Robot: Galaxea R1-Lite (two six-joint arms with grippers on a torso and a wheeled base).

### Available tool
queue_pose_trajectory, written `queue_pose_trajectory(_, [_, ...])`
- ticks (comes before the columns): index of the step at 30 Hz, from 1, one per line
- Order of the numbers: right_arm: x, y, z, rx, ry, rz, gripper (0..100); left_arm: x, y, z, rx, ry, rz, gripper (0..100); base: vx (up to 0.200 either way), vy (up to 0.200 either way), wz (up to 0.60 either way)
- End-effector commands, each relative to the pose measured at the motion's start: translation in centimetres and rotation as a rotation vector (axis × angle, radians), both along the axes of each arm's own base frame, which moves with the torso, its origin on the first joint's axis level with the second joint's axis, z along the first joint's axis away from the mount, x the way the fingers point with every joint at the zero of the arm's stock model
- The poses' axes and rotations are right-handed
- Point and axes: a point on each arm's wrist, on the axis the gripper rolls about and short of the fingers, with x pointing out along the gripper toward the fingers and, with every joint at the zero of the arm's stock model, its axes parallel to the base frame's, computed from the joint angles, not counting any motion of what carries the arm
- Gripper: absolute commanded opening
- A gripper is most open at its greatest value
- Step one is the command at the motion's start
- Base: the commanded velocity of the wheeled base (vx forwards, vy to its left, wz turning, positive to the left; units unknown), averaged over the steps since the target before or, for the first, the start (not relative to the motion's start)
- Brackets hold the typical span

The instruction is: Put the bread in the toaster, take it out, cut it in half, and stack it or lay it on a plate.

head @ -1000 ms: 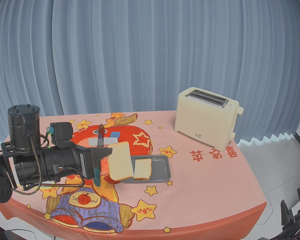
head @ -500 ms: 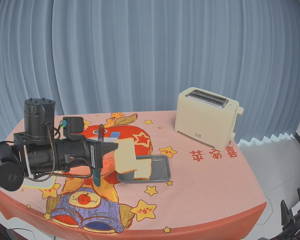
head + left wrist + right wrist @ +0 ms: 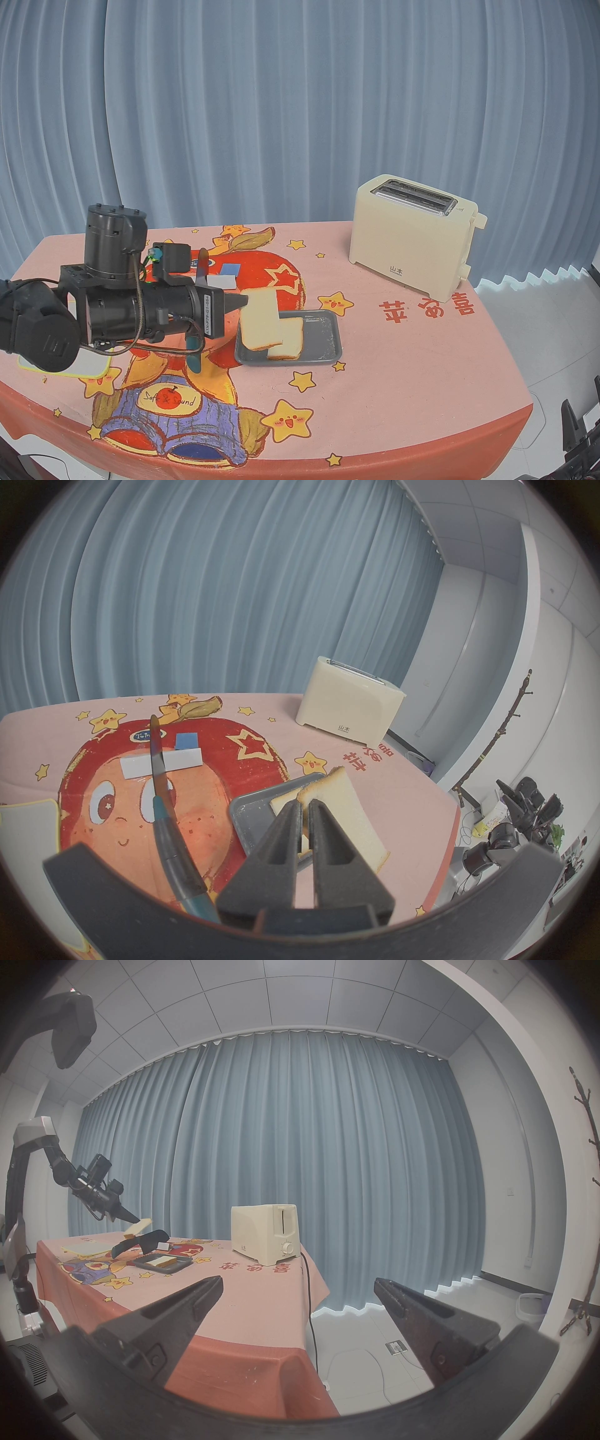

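Observation:
My left gripper (image 3: 245,303) is shut on a slice of bread (image 3: 259,319), held tilted on edge over the left end of the grey tray (image 3: 325,340). The left wrist view shows its fingers (image 3: 284,836) pinching the slice (image 3: 350,817) at one corner. A second piece of bread (image 3: 287,337) lies flat in the tray beside the held one. The cream toaster (image 3: 409,234) stands at the table's back right with both slots empty. My right gripper (image 3: 300,1291) hangs open with nothing in it, off the table's right side, far from the toaster (image 3: 265,1232).
A knife (image 3: 200,270) with a teal handle (image 3: 194,359) lies on the cloth left of the tray, partly under my left arm. A pale cutting board (image 3: 62,365) sits at the front left. The table's front and right parts are bare cloth.
My left arm has carried the bread slice right and down, from the tray's left edge to farther over its left end. The flat piece, toaster and knife stay put.

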Motion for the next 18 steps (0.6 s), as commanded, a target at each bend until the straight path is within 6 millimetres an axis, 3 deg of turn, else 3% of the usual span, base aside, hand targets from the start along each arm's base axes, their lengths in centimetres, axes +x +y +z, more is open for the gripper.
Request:
queue_pose_trajectory(1, [0.0,0.0,-0.5,0.000,0.001,0.001,100,1.7,-0.9,-1.8,0.026,0.050,-0.001,0,0.000,0.000,0.00])
queue_pose_trajectory(18, [0.0,0.0,-0.5,0.000,0.001,0.001,100,5.2,-2.5,-4.8,0.030,0.128,-0.052,0,0.000,0.000,0.00])
